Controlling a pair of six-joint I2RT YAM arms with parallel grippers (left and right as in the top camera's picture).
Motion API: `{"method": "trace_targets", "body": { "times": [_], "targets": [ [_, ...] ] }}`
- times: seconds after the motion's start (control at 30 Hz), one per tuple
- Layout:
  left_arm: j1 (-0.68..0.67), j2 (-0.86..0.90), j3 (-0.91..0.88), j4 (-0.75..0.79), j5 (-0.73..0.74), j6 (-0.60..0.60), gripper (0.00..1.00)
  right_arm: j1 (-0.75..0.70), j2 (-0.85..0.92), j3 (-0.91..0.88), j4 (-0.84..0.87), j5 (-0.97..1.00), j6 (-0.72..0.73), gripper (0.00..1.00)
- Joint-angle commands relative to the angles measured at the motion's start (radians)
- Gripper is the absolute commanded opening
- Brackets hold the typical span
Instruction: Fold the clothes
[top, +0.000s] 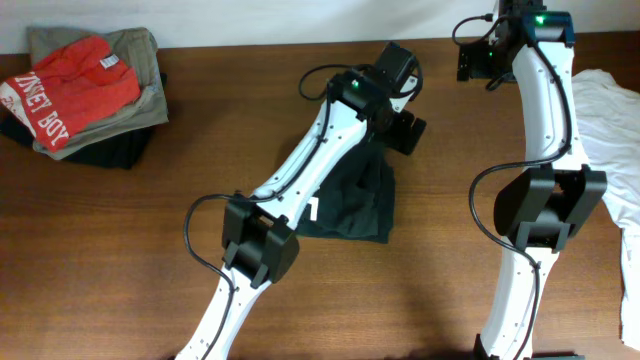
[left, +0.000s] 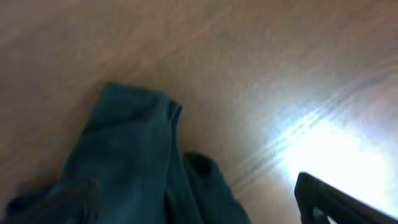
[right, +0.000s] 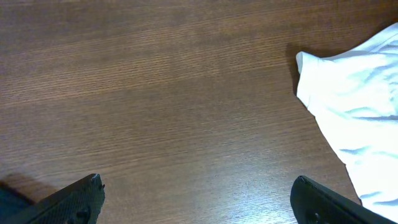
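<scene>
We're hovering our left gripper (top: 407, 128) by the black T-shirt (top: 352, 207), can't tell its grip. Our right gripper (right: 198, 184) is gaping wide open.

Bare table (top: 100, 260) at near left; black T-shirt (top: 360, 210) mid-table, folded stack (top: 85, 95) far-left, white garment (top: 615, 150) along right edge.

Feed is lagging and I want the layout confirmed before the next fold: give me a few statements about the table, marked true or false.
1. The black T-shirt lies near the middle of the table. True.
2. The right gripper is clamped on the white garment. False: it is open over bare wood, with the garment off to one side.
3. A red shirt tops the folded stack at the far-left corner. True.
4. The black T-shirt sits on that stack. False: it lies apart from it, on the wood.
</scene>
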Motion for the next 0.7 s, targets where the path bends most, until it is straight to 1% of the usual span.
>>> {"method": "trace_targets", "body": {
  "times": [0.0, 0.07, 0.13, 0.17, 0.2, 0.23, 0.27, 0.4, 0.43, 0.47, 0.5, 0.53, 0.57, 0.6, 0.67],
  "targets": [
    [0.026, -0.040, 0.181, -0.166, -0.016, 0.001, 0.99, 0.004, -0.023, 0.019, 0.000, 0.009, 0.004, 0.99],
    [0.025, -0.055, 0.249, -0.348, -0.016, -0.007, 0.99, 0.004, -0.023, 0.019, 0.000, 0.009, 0.004, 0.99],
    [0.024, -0.060, 0.256, -0.496, -0.014, -0.024, 0.99, 0.004, -0.023, 0.019, 0.000, 0.009, 0.004, 0.99],
    [0.023, -0.060, 0.226, -0.496, 0.016, -0.024, 0.99, 0.004, -0.023, 0.019, 0.000, 0.009, 0.004, 0.99],
    [0.018, -0.066, 0.185, -0.495, 0.096, -0.033, 0.99, 0.004, -0.023, 0.019, 0.000, 0.009, 0.004, 0.99],
    [0.006, -0.066, 0.135, -0.496, 0.124, -0.036, 0.99, 0.004, -0.023, 0.019, 0.000, 0.009, 0.004, 0.99],
    [-0.010, -0.067, 0.073, -0.496, 0.124, -0.036, 0.99, 0.004, -0.023, 0.019, 0.000, 0.009, 0.004, 0.99],
    [-0.045, -0.069, -0.084, -0.496, 0.122, -0.040, 0.99, 0.004, -0.023, 0.019, 0.000, 0.009, 0.004, 0.99],
    [-0.050, -0.069, -0.121, -0.496, 0.105, -0.068, 0.98, 0.004, -0.023, 0.019, 0.000, 0.009, 0.004, 0.99],
    [-0.055, -0.069, -0.162, -0.496, 0.044, -0.112, 0.95, 0.004, -0.023, 0.019, 0.000, 0.009, 0.004, 0.99],
    [-0.054, -0.069, -0.174, -0.496, 0.024, -0.118, 0.90, 0.004, -0.023, 0.019, 0.000, 0.009, 0.004, 0.99],
    [-0.053, -0.069, -0.181, -0.496, 0.002, -0.118, 0.82, 0.004, -0.023, 0.019, 0.000, 0.009, 0.004, 0.99],
    [-0.053, -0.069, -0.182, -0.492, -0.023, -0.118, 0.78, 0.004, -0.023, 0.019, 0.000, 0.009, 0.004, 0.99],
    [-0.055, -0.069, -0.182, -0.478, -0.059, -0.119, 0.71, 0.004, -0.023, 0.019, 0.000, 0.009, 0.004, 0.99],
    [-0.054, -0.069, -0.183, -0.431, -0.069, -0.122, 0.70, 0.004, -0.023, 0.019, 0.000, 0.009, 0.004, 0.99]
  ]
}}
